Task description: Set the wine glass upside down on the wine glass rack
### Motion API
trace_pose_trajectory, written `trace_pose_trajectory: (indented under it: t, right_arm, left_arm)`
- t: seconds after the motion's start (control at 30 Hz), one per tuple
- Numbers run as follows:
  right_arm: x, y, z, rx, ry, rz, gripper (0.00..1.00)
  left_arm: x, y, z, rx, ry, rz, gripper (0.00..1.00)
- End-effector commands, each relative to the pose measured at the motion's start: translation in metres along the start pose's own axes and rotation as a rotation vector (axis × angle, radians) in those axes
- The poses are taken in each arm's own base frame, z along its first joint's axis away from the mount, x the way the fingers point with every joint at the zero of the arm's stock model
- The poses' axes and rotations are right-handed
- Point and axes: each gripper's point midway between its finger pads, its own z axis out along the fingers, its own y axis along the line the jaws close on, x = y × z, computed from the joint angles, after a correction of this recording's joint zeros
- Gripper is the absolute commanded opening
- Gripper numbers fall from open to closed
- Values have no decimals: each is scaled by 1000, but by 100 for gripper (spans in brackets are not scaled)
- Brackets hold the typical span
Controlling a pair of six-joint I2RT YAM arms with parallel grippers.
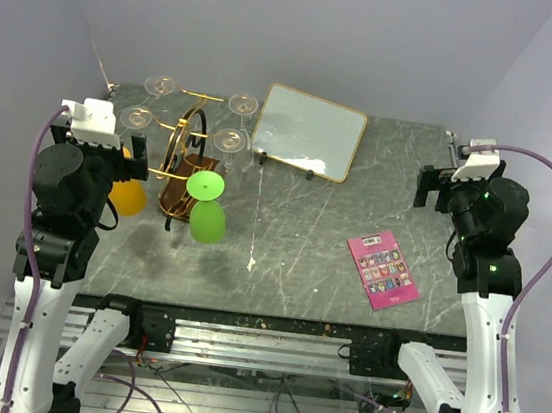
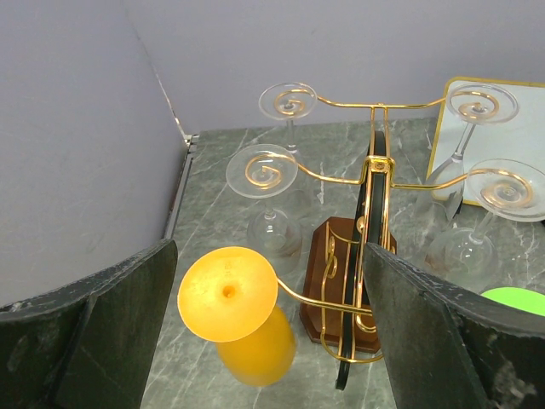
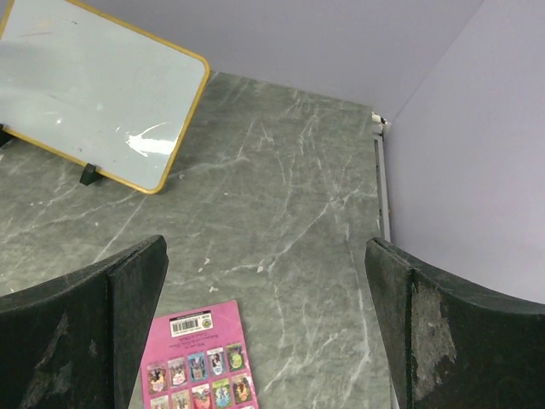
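The wine glass rack (image 1: 186, 160) is a gold wire stand on a dark-brown wooden base (image 2: 341, 285) at the table's back left. Several glasses hang upside down on its arms: clear ones (image 2: 264, 175), an orange one (image 2: 228, 294) at the near left and a green one (image 1: 206, 203) at the near right. My left gripper (image 2: 268, 341) is open and empty, above and apart from the orange glass (image 1: 128, 193). My right gripper (image 3: 268, 332) is open and empty over the table's right side.
A gold-framed white board (image 1: 310, 132) stands at the back middle; it also shows in the right wrist view (image 3: 94, 94). A pink card (image 1: 382, 268) lies flat on the right, and its top shows in the right wrist view (image 3: 200, 358). Walls close in left and right.
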Motion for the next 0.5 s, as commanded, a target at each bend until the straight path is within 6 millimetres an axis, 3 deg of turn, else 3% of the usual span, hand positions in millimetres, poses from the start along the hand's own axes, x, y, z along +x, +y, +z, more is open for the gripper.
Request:
trace_pose_trajectory:
  t: [0.0,0.47]
  right_arm:
    - [1,-1,-1,-5,5,-7,100]
    - [1,0,-1,-12,5,-17,100]
  left_arm:
    - [2,-2,2,6,-1,-1,100]
    - [4,-2,3,8,0,4,100]
